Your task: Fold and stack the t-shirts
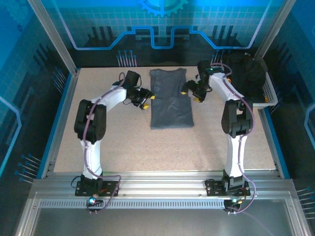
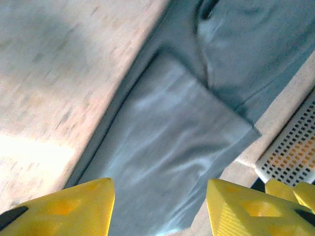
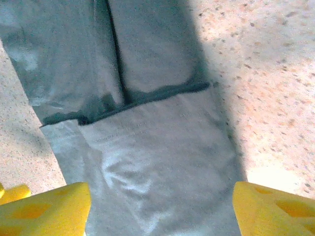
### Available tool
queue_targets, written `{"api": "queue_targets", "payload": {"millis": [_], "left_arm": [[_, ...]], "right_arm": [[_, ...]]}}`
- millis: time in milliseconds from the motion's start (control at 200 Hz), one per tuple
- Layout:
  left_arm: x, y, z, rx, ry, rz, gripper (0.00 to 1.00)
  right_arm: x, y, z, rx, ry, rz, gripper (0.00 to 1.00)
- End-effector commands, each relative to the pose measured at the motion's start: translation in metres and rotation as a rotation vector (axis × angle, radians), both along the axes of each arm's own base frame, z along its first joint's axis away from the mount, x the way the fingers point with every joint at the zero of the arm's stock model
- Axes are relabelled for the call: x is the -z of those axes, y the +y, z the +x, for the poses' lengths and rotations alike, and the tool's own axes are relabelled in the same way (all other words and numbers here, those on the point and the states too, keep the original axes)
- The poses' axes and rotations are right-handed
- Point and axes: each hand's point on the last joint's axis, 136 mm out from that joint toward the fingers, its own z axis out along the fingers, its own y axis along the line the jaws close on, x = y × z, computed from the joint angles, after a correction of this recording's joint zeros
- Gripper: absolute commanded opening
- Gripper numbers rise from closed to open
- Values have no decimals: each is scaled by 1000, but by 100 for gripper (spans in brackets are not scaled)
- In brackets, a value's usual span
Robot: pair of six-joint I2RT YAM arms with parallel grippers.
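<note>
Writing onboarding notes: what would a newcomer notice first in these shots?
A grey t-shirt, folded narrow, lies flat in the middle of the table. The left gripper and right gripper flank it, both open. A white mesh basket at the far right corner holds dark cloth.

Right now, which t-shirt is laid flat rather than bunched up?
The slate grey t-shirt in the middle of the table, folded into a long strip. The darker t-shirts lie bunched in the white basket at far right.

Nothing legible here — no words, labels, brands or numbers can be read.
</note>
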Motion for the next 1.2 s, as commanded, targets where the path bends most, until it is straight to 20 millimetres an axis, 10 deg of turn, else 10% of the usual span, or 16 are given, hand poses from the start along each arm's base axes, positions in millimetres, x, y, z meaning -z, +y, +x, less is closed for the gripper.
{"api": "queue_targets", "payload": {"millis": [0, 240, 605, 865, 1196], "left_arm": [[-2, 4, -53, -26, 61, 4, 51], [36, -22, -109, -135, 183, -108, 54], [62, -48, -91, -156, 207, -137, 48], [68, -40, -78, -174, 182, -93, 1], [70, -25, -145, -78, 256, -75, 0]], "right_arm": [[-11, -13, -45, 21, 7, -12, 71], [30, -11, -122, 122, 88, 116, 64], [77, 4, -115, 189, 210, 216, 49], [84, 5, -101, 222, 227, 200, 10], [78, 7, -157, 153, 276, 139, 0]]}}
